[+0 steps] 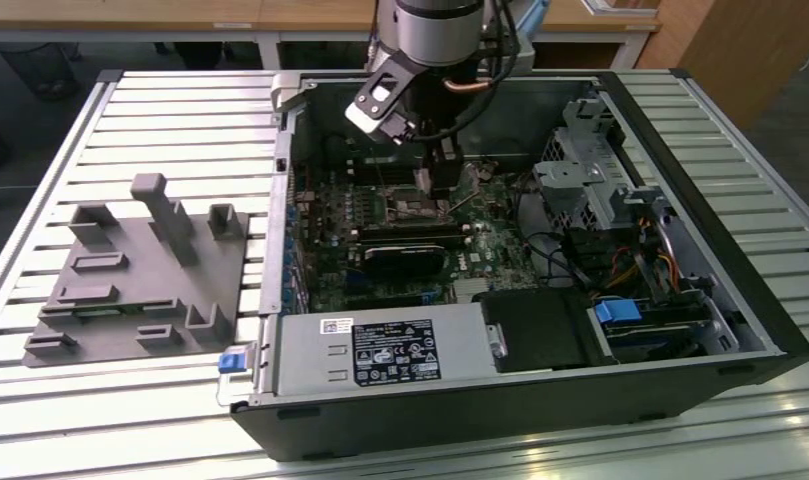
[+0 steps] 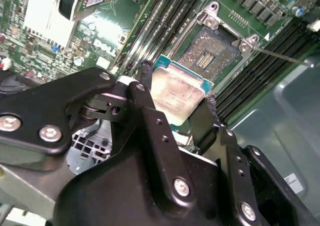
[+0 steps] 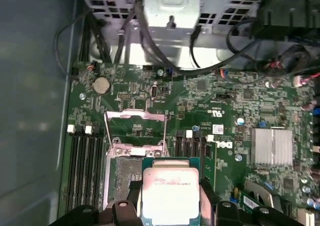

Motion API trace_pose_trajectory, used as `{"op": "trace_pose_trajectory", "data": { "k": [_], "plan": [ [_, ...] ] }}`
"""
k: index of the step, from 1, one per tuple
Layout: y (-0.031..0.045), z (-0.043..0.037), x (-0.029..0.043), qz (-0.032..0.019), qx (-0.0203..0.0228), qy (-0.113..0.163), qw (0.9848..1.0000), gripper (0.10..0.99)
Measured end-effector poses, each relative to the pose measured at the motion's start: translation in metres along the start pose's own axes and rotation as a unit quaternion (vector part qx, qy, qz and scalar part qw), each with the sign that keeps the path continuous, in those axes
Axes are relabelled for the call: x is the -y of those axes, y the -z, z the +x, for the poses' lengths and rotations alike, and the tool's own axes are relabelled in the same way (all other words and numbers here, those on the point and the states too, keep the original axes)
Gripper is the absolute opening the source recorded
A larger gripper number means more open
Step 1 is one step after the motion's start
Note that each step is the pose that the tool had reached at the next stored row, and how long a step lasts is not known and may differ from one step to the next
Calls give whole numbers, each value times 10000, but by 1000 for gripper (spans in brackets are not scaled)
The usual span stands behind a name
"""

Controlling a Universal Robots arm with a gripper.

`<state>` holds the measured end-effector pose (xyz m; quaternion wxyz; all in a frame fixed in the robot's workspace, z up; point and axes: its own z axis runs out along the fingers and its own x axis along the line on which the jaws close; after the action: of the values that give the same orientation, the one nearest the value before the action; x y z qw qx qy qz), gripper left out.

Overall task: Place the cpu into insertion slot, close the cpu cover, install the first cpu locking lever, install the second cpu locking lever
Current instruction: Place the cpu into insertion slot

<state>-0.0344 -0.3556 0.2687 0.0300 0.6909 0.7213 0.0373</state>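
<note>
Your gripper [image 2: 177,88] is pinching the cpu [image 3: 170,193] by two opposite edges between its fingers [image 2: 150,111], holding it just to one side of the open socket [image 2: 207,56] and not yet touching it. The cover [image 3: 135,116] is standing raised at the socket's far side and a lever [image 2: 280,55] is lying unlatched beside it. By this showing you are working on the first step, with seating, closing and both levers left to do.

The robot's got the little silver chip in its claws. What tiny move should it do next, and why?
Probably ease the cpu across until it sits squarely above the open socket, before lowering. The gripper is shut on it, the cpu cover stands raised, and in both wrist views the cpu looks off to one side of the socket, not yet in it.
</note>
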Motion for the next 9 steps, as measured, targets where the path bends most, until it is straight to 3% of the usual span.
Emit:
{"op": "trace_pose_trajectory", "data": {
  "k": [4,9],
  "plan": [
    [-51,30,89,0,0,2,10000,541],
    [-126,118,99,0,0,-1,10000,541]
  ]
}}
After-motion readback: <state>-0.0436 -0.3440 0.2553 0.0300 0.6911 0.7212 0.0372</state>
